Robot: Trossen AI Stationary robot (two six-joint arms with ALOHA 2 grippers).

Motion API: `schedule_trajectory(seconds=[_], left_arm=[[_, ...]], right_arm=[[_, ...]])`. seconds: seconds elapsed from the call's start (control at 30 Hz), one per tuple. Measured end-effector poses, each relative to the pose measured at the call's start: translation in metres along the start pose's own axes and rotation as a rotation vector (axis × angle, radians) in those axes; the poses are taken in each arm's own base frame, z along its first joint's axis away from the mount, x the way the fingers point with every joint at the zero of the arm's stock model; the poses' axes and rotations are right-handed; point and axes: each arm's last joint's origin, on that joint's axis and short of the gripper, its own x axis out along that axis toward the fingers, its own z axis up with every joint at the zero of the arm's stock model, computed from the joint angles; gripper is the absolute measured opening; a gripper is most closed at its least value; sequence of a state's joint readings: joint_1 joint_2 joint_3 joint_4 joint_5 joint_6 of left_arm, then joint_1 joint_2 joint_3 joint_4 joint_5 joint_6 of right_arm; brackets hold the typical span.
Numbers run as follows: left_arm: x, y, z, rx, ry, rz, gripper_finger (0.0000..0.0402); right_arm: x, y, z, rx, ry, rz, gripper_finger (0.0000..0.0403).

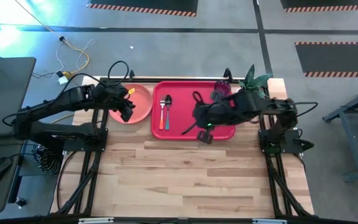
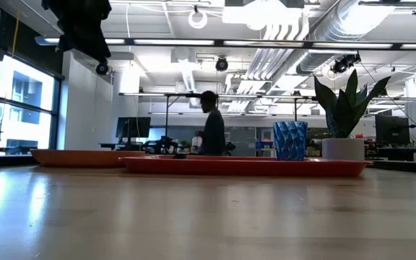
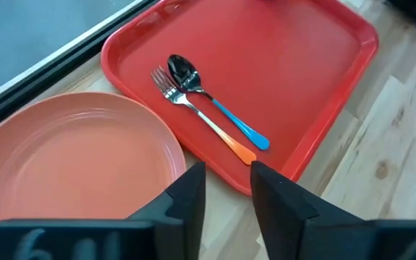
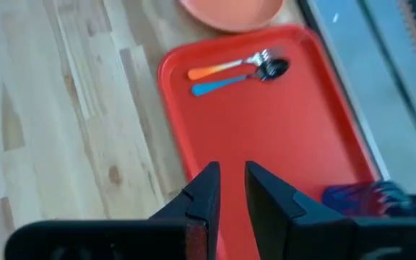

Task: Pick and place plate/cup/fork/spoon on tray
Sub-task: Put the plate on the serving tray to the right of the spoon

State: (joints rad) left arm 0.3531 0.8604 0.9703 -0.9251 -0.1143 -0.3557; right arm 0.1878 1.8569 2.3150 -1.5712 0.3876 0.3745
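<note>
- High view: the plate (image 1: pixel 137 103) is lying on the table (image 1: pixel 191 174), touching the tray (image 1: pixel 185 127); the left tool (image 1: pixel 127 111) is hovering over its rim.
- Left wrist view: fingers (image 3: pixel 193 189) are standing slightly parted, empty; the plate looks light, stiff and slick, so I'd pinch the raised rim.
- Right wrist view: the right tool (image 4: pixel 230 189) is hanging narrowly open, empty, above the tray.

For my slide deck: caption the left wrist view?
Left gripper hovers over plate; fork and spoon lie on tray.

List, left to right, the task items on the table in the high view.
plate → fork → spoon → cup. The fork, spoon and cup lie on the tray; the plate rests beside the tray's left edge.
</note>
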Motion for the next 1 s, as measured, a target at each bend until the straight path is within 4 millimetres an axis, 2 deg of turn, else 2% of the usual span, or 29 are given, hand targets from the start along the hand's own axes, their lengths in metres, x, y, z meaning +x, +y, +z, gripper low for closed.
schedule_trajectory(seconds=[0.23, 0.47, 0.63, 0.8, 1.0], left_arm=[[0.016, -0.003, 0.003, -0.013, 0.058, 0.023, 0.0146], [0.039, -0.007, 0.006, -0.117, 0.140, 0.065, 0.0150], [0.058, -0.009, 0.006, -0.197, 0.208, 0.107, 0.0150], [0.078, -0.011, 0.005, -0.225, 0.278, 0.149, 0.0150], [0.098, -0.013, 0.003, -0.231, 0.345, 0.188, 0.0148]], right_arm=[[-0.051, -0.027, -0.016, -0.022, -0.135, -0.013, 0.0058], [-0.097, -0.058, -0.037, 0.019, -0.267, -0.044, 0.0058], [-0.120, -0.075, -0.051, 0.057, -0.333, -0.050, 0.0058], [-0.128, -0.085, -0.064, 0.065, -0.351, -0.091, 0.0058], [-0.112, -0.090, -0.092, 0.072, -0.281, -0.142, 0.0058]])
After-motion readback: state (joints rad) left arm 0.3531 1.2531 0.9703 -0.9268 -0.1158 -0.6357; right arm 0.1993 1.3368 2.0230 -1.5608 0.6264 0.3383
